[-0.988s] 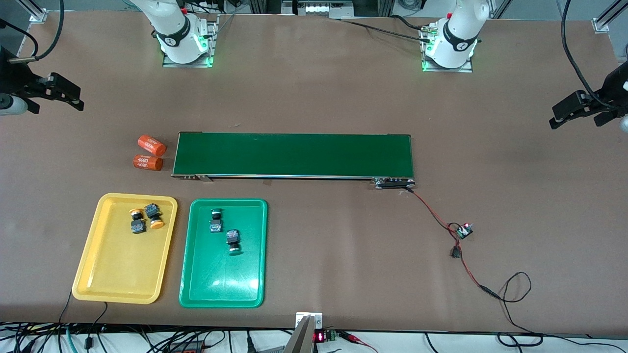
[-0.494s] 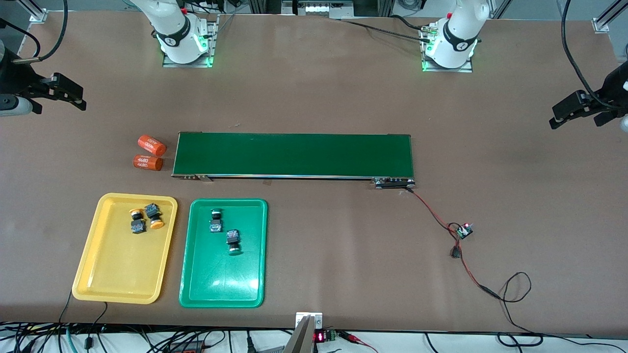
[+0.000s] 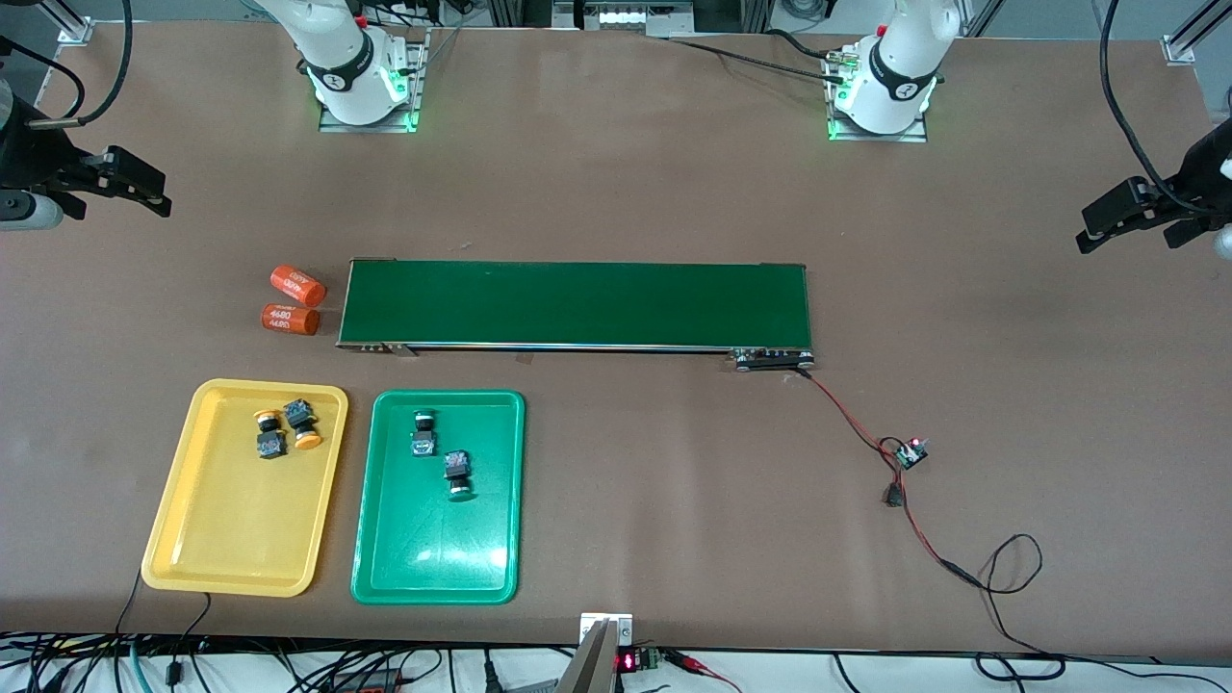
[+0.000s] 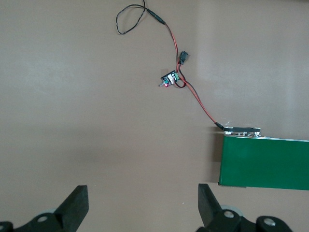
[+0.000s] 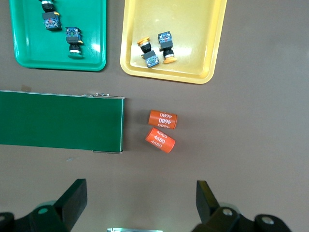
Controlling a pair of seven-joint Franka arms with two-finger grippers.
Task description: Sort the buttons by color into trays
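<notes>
The yellow tray [image 3: 231, 520] holds two yellow-capped buttons [image 3: 270, 433] [image 3: 302, 423] lying side by side. Beside it, the green tray [image 3: 433, 549] holds two green-capped buttons [image 3: 423, 433] [image 3: 457, 474]. The right wrist view shows both trays [image 5: 183, 63] [image 5: 29, 48] with their buttons [image 5: 148, 54] [image 5: 73, 38]. My right gripper [image 3: 135, 183] [image 5: 140, 186] hangs open and empty over bare table at the right arm's end. Over bare table at the left arm's end, my left gripper [image 3: 1121, 221] [image 4: 141, 191] is open and empty too.
A long dark green conveyor belt [image 3: 577, 303] lies across the table's middle, farther from the front camera than the trays. Two orange cylinders marked 4680 [image 3: 296, 284] [image 3: 291, 319] lie by its end. Red-black wires and a small circuit board [image 3: 911, 452] trail from its other end.
My right gripper has shifted a little over the table's end. The left gripper, buttons and trays have not moved.
</notes>
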